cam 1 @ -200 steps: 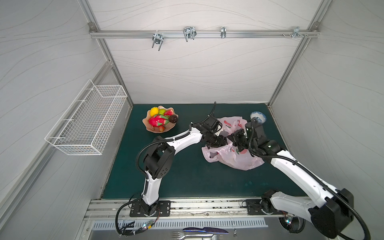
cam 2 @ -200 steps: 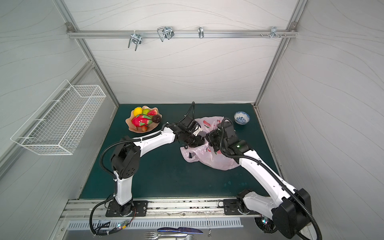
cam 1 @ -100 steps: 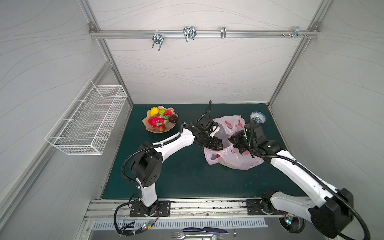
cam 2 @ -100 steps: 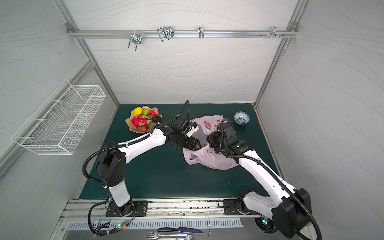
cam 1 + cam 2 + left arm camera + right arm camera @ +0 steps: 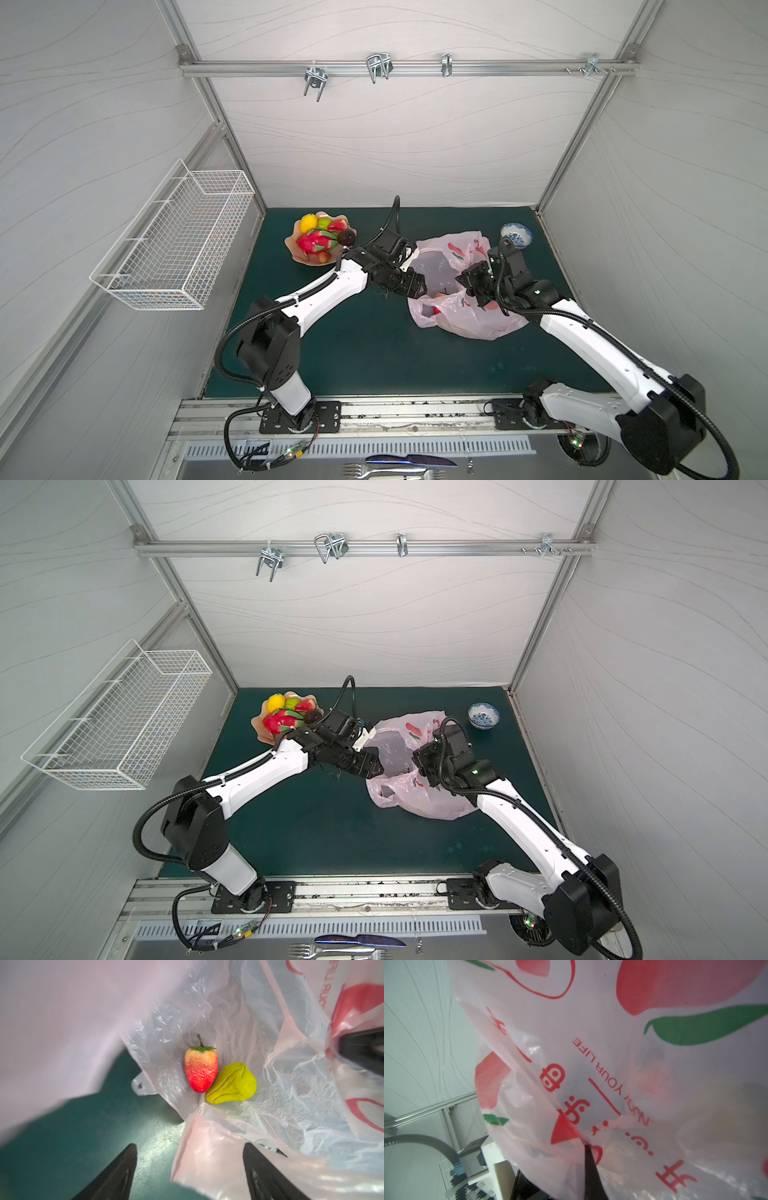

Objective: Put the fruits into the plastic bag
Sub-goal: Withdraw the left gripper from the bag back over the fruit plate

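Observation:
The plastic bag (image 5: pixel 465 322) (image 5: pixel 428 802) lies right of centre on the green mat with its mouth held up. My right gripper (image 5: pixel 469 282) (image 5: pixel 586 1147) is shut on its rim, and the printed film fills the right wrist view. My left gripper (image 5: pixel 415 286) (image 5: pixel 190 1159) stands open at the left edge of the mouth, with a fold of the rim hanging between its fingers. Inside the bag lie a red strawberry (image 5: pixel 201 1070) and a yellow-green pear (image 5: pixel 232 1084). The other fruits, a lemon (image 5: pixel 308 222), a dragon fruit (image 5: pixel 313 243) and a dark round one (image 5: pixel 346 237), sit in the peach dish (image 5: pixel 297 255).
A small blue-and-white bowl (image 5: pixel 515 235) stands at the back right, close behind my right wrist. A white wire basket (image 5: pixel 174 245) hangs on the left wall. The enclosure walls close in the mat on three sides.
My left gripper has drawn back leftward from over the bag's mouth to its left edge, still open. The right gripper keeps holding the rim up.

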You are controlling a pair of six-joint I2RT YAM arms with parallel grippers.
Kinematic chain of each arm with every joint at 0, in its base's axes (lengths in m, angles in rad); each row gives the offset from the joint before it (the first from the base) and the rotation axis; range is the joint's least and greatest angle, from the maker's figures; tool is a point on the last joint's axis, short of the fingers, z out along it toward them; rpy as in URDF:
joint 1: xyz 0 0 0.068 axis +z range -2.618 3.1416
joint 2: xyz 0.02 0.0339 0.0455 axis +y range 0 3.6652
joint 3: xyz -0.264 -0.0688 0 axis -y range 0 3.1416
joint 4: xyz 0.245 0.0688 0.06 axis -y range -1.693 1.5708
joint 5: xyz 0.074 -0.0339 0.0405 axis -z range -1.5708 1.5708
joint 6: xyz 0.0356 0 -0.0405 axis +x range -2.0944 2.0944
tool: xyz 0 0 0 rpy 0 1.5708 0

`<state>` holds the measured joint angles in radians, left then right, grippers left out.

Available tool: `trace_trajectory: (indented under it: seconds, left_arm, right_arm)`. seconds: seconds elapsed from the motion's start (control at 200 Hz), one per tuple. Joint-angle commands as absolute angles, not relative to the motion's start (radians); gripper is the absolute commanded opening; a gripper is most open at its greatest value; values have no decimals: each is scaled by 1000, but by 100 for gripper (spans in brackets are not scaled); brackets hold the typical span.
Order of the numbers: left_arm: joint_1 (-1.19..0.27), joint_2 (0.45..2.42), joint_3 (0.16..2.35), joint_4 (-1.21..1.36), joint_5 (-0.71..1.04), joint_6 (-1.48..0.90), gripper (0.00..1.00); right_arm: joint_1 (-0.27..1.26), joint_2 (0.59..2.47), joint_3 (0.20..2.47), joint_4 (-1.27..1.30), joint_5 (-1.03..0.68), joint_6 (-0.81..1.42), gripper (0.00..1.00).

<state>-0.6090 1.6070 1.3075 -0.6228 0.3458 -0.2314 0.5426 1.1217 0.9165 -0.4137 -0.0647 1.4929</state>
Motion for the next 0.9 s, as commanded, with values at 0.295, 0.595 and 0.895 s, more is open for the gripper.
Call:
trace_trajectory:
  seconds: [0.295, 0.595, 0.895]
  left_arm:
    - [-454, 1434, 1286, -621, 293, -287, 84]
    - [-331, 1399, 1322, -682, 186, -288, 90]
    - [-244, 1431, 1350, -734, 86, -281, 98]
  right_arm:
    - [540, 1138, 953, -431, -73, 1494, 0]
    - [541, 1134, 950, -432, -78, 1494, 0]
    - [541, 1121, 945, -437, -77, 1492, 0]
